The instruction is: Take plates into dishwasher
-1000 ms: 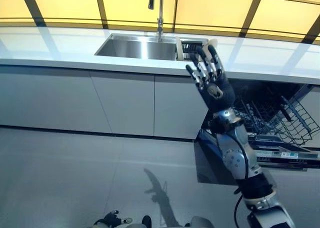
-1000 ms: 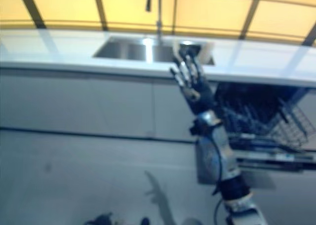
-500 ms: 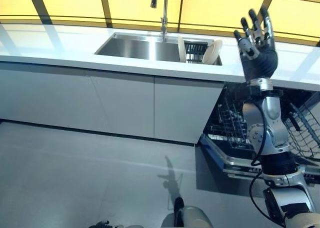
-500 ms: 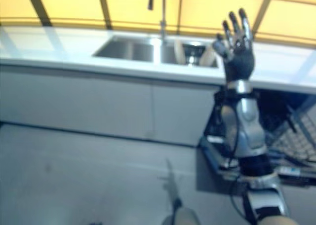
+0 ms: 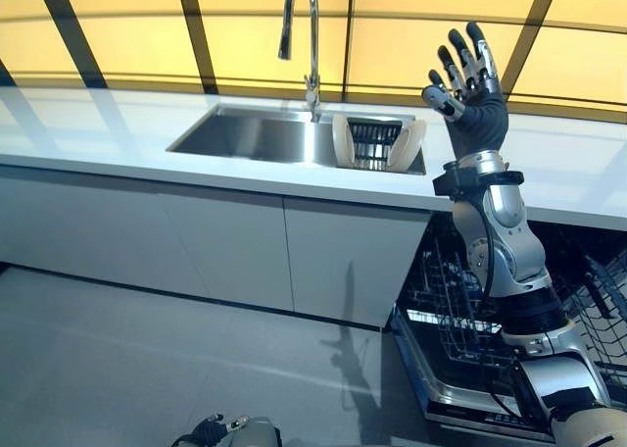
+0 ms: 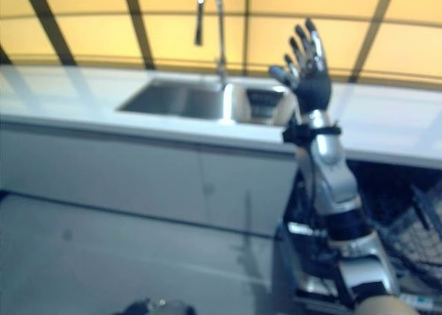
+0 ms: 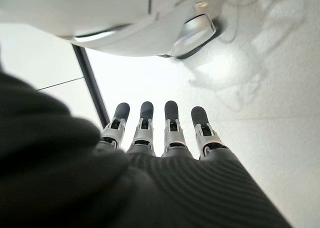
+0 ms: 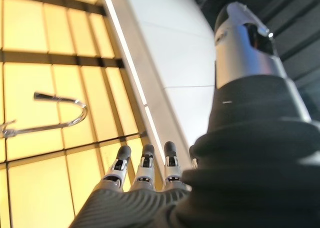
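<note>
Two white plates stand on edge in a dark rack point(image 5: 373, 141) at the right end of the sink point(image 5: 245, 138): one plate point(image 5: 342, 140) on the rack's left, the other plate point(image 5: 408, 145) on its right. My right hand point(image 5: 473, 99) is raised above the counter, just right of the rack, fingers point(image 8: 145, 173) straight and spread, holding nothing. My left hand point(image 7: 165, 138) hangs low near the floor, fingers straight, empty; it also shows at the bottom edge of the left eye view point(image 5: 209, 431). The dishwasher point(image 5: 460, 315) stands open under the counter at the lower right, its wire racks pulled out.
A tall curved faucet point(image 5: 299, 25) rises behind the sink. The white counter point(image 5: 88, 124) runs left and right, with closed grey cabinet doors point(image 5: 225, 241) below. Yellow window panels are behind. Grey floor lies in front of the cabinets.
The camera has shifted. My right hand has risen from in front of the dish rack to a spot higher and to its right, still open.
</note>
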`<state>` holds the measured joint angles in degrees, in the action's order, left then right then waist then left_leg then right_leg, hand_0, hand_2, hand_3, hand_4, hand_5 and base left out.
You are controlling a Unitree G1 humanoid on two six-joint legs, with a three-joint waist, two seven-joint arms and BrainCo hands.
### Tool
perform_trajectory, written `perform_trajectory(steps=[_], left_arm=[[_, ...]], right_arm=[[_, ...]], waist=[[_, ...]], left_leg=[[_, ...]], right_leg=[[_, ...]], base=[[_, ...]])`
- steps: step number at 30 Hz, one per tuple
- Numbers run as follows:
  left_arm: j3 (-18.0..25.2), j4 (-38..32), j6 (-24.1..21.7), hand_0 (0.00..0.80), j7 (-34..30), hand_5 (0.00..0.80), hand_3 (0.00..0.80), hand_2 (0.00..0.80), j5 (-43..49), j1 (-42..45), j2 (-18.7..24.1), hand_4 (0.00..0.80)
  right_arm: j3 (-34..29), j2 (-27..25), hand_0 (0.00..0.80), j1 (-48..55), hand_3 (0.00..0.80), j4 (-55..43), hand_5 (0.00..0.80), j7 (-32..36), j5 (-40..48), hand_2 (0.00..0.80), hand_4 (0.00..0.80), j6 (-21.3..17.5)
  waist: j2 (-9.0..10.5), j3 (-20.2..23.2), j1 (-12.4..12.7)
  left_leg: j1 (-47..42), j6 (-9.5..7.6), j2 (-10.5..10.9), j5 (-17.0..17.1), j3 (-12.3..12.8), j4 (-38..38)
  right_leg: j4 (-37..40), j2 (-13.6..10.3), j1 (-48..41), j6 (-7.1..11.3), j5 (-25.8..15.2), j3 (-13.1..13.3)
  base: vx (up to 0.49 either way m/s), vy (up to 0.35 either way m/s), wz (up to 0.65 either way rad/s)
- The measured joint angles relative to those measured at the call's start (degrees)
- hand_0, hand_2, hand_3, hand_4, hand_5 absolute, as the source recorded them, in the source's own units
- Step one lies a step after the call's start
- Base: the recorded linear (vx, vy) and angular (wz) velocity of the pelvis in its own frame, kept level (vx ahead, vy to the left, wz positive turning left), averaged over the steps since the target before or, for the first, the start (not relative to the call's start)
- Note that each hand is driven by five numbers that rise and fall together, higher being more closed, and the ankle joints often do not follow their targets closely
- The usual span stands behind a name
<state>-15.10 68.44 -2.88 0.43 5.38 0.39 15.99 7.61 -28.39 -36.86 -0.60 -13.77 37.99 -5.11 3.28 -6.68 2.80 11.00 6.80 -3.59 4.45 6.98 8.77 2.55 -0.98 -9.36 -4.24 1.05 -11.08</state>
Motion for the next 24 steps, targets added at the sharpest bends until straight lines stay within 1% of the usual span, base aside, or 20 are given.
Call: perform_trajectory(steps=[1, 2, 3, 4, 5, 6, 8, 9, 10, 11, 12, 14, 15, 16, 17, 19, 21, 22, 23, 24], left_arm=[[-0.08, 0.17, -0.13, 0.0, 0.06, 0.0, 0.0, 0.0, 0.02, -0.41, 0.06, 0.0], [-0.3, 0.71, -0.11, 0.0, 0.14, 0.0, 0.0, 0.0, 0.03, -1.39, -0.34, 0.0], [-0.45, 0.56, -0.22, 0.0, 0.19, 0.0, 0.0, 0.0, 0.02, -1.8, -0.52, 0.0], [-0.65, -0.15, -0.84, 0.0, 0.49, 0.0, 0.0, 0.0, -0.01, -2.09, -0.84, 0.0], [-0.64, -0.12, -0.95, 0.0, 0.52, 0.0, 0.0, 0.0, -0.04, -2.06, -0.87, 0.0], [-0.6, 0.34, -1.06, 0.0, 0.81, 0.0, 0.0, 0.0, -0.61, -1.93, -0.78, 0.0], [-0.46, 1.45, -0.97, 0.0, 0.92, 0.0, 0.0, 0.0, -2.13, -1.31, -0.77, 0.0], [-0.2, 1.68, -0.95, 0.0, 0.91, 0.0, 0.0, 0.0, -2.32, -1.29, -0.72, 0.0], [0.65, 1.75, -0.84, 0.0, 1.06, 0.0, 0.0, 0.0, -2.38, -1.13, -0.56, 0.0], [0.6, 1.87, -0.7, 0.0, 1.17, 0.0, 0.0, 0.0, -2.38, -1.19, -0.18, 0.0], [0.36, 1.99, -0.7, 0.0, 1.23, 0.0, 0.0, 0.0, -2.33, -1.6, -0.02, 0.0], [-0.11, 2.54, -0.72, 0.0, 1.23, 0.0, 0.0, 0.0, -2.23, -4.01, 0.08, 0.0], [-1.18, 2.5, -0.6, 0.0, 1.26, 0.0, 0.0, 0.0, -2.25, -5.4, 0.2, 0.0], [-1.88, 2.46, -0.51, 0.0, 1.27, 0.0, 0.0, 0.0, -2.24, -5.81, 0.29, 0.0], [-2.79, 2.2, -0.07, 0.0, 1.26, 0.0, 0.0, 0.0, -2.22, -6.82, 0.28, 0.0], [-3.43, 1.8, 1.0, 0.0, 1.29, 0.0, 0.0, 0.0, -2.23, -6.72, 0.49, 0.0], [-3.41, 1.61, 2.21, 0.0, 1.29, 0.0, 0.0, 0.0, -2.12, -6.48, 1.35, 0.0], [-3.39, 1.61, 2.45, 0.0, 1.27, 0.0, 0.0, 0.0, -2.06, -6.44, 1.57, 0.0], [-3.36, 1.61, 3.01, 0.0, 1.25, 0.0, 0.0, 0.0, -1.78, -6.14, 1.86, 0.0], [-3.29, 1.61, 3.62, 0.0, 1.24, 0.0, 0.0, 0.0, -1.68, -5.82, 1.99, 0.0]], right_arm=[[0.12, -0.06, 0.0, -0.02, 0.0, 0.4, 0.0, -0.36, -0.35, 0.0, 0.0, 0.01], [0.6, -0.95, 0.0, -0.67, 0.0, 2.1, 0.0, -0.93, -0.81, 0.0, 0.0, 0.39], [0.62, -1.72, 0.0, -0.74, 0.0, 2.41, 0.0, -0.98, -0.82, 0.0, 0.0, 0.44], [0.86, -3.4, 0.0, -1.08, 0.0, 4.6, 0.0, -1.01, -1.81, 0.0, 0.0, 0.77], [1.08, -3.72, 0.0, -1.26, 0.0, 5.14, 0.0, -1.04, -2.25, 0.0, 0.0, 0.9], [1.49, -5.16, 0.0, -1.43, 0.0, 6.42, 0.0, -1.02, -4.71, 0.0, 0.0, 1.43], [1.79, -6.96, 0.0, -1.47, 0.0, 7.81, 0.0, -1.03, -7.37, 0.0, 0.0, 1.46], [1.47, -7.25, 0.0, -1.28, 0.0, 7.84, 0.0, -1.09, -8.04, 0.0, 0.0, 1.45], [1.17, -7.69, 0.0, -0.85, 0.0, 7.89, 0.0, -1.36, -9.32, 0.0, 0.0, 1.47], [1.1, -7.47, 0.0, 0.24, 0.0, 7.54, 0.0, -1.76, -10.43, 0.0, 0.0, 1.52], [0.89, -7.5, 0.0, 1.99, 0.0, 6.41, 0.0, -2.62, -10.88, 0.0, 0.0, 1.55], [-1.28, -6.24, 0.0, 4.02, 0.0, 4.28, 0.0, -4.4, -11.59, 0.0, 0.0, 1.54], [-2.24, -5.84, 0.0, 5.04, 0.0, 3.14, 0.0, -5.52, -11.62, 0.0, 0.0, 1.53], [-2.4, -5.55, 0.0, 5.22, 0.0, 2.92, 0.0, -5.88, -11.65, 0.0, 0.0, 1.54], [-2.42, -5.48, 0.0, 5.68, 0.0, 2.78, 0.0, -6.93, -12.09, 0.0, 0.0, 1.56], [-2.62, -5.55, 0.0, 5.69, 0.0, 2.9, 0.0, -8.11, -12.58, 0.0, 0.0, 1.52], [-2.7, -6.56, 0.0, 5.47, 0.0, 3.3, 0.0, -10.1, -12.66, 0.0, 0.0, 1.49], [-2.83, -6.84, 0.0, 5.36, 0.0, 3.33, 0.0, -10.29, -12.64, 0.0, 0.0, 1.5], [-3.2, -7.2, 0.0, 5.37, 0.0, 3.34, 0.0, -10.61, -12.57, 0.0, 0.0, 1.55], [-3.75, -7.23, 0.0, 5.36, 0.0, 3.34, 0.0, -10.83, -12.56, 0.0, 0.0, 1.61]], waist=[[-0.02, -0.12, -0.19], [-0.31, -1.01, 1.01], [-0.58, -1.66, 1.65], [-1.68, -2.58, 4.24], [-1.92, -2.7, 4.71], [-2.78, -2.63, 5.31], [-2.73, -1.88, 5.67], [-2.25, -1.75, 5.54], [-1.13, -1.66, 5.04], [0.08, -1.1, 4.2], [0.48, -0.77, 2.7], [1.4, -0.15, 2.1], [1.63, 0.0, 1.6], [1.46, 0.05, 1.45], [0.2, 0.1, 1.24], [-0.92, -0.17, 0.99], [-1.02, 0.36, -0.43], [-0.84, 0.41, -0.55], [-0.55, 0.56, -0.69], [-0.38, 0.67, -1.03]], left_leg=[[-0.08, 0.43, 0.31, 0.23, -0.41, -2.47], [-1.04, 1.49, 0.96, 1.34, -0.85, -12.79], [-0.96, 1.74, 0.94, 1.5, -0.85, -13.97], [-0.08, 1.75, 0.48, 1.5, -0.82, -12.94], [0.03, 1.76, 0.35, 1.49, -0.77, -12.48], [0.76, 1.55, -0.33, 1.43, -0.84, -8.78], [-1.06, 1.39, -0.89, 1.3, -0.82, -6.1], [-1.27, -0.34, -0.39, 2.89, 0.29, -5.48], [-1.73, -4.46, 1.28, 4.67, 1.95, -4.35], [-2.92, -9.51, 3.09, 4.14, 2.81, -4.92], [-5.21, -10.75, 4.64, 3.74, 2.55, -6.75], [-7.49, -12.92, 7.38, 1.88, 2.95, -7.8], [-8.36, -13.8, 8.32, 1.14, 2.91, -7.68], [-8.78, -14.33, 8.66, 0.61, 2.3, -7.71], [-10.84, -14.9, 8.56, -0.18, 1.6, -8.57], [-13.5, -14.92, 8.37, -0.17, -0.16, -10.42], [-15.78, -14.83, 8.12, -0.42, -0.84, -12.95], [-16.04, -14.64, 8.19, -0.55, -0.83, -13.28], [-16.35, -14.45, 8.26, -0.68, -0.69, -13.62], [-16.75, -13.77, 8.38, -1.24, -0.79, -13.63]], right_leg=[[0.43, 0.23, -0.39, 0.07, 0.19, 0.94], [0.79, 1.18, -1.62, -0.2, 0.62, 3.96], [1.06, 1.38, -2.43, -0.06, 0.79, 4.88], [1.63, 1.58, -4.74, 0.7, 1.89, 7.19], [1.71, 1.57, -5.26, 0.92, 2.22, 7.58], [1.56, 1.33, -7.15, 2.31, 4.26, 8.9], [1.19, -0.64, -8.93, 4.78, 7.04, 11.14], [1.12, -1.63, -9.42, 5.67, 7.75, 11.4], [-0.92, -3.48, -9.74, 7.13, 9.07, 10.39], [-5.71, -5.65, -8.46, 8.48, 10.16, 8.73], [-13.94, -7.14, -6.6, 8.55, 10.43, 7.25], [-32.29, -10.8, -1.41, 10.6, 8.78, 7.32], [-40.21, -12.48, 1.14, 11.23, 5.02, 7.3], [-43.18, -12.98, 2.32, 11.18, 4.89, 7.11], [-47.63, -13.27, 4.88, 11.23, 4.76, 6.77], [-47.05, -13.09, 7.18, 11.03, 6.44, 5.66], [-36.38, -11.11, 11.78, 11.98, 7.93, 3.16], [-33.38, -10.79, 12.77, 12.18, 7.78, 2.33], [-27.05, -9.98, 14.49, 12.83, 7.08, 1.01], [-20.39, -8.91, 16.03, 13.61, 5.98, 0.32]], base=[[0.489, 0.11, 0.17], [0.41, 0.115, 0.08], [0.486, 0.18, -0.31], [0.383, 0.183, -0.43], [0.509, 0.298, -0.61], [0.438, 0.29, -0.51], [0.424, 0.306, -0.67], [0.383, 0.311, -0.6], [0.379, 0.328, -0.48], [0.468, 0.432, -0.21], [0.457, 0.444, -0.06], [0.404, 0.411, 0.11], [0.308, 0.283, 0.14], [0.348, 0.228, 0.06], [0.322, 0.127, -0.02], [0.336, 0.042, -0.02], [0.35, -0.068, 0.09], [0.331, -0.078, 0.02], [0.305, -0.065, 0.0], [0.368, -0.065, 0.04]])
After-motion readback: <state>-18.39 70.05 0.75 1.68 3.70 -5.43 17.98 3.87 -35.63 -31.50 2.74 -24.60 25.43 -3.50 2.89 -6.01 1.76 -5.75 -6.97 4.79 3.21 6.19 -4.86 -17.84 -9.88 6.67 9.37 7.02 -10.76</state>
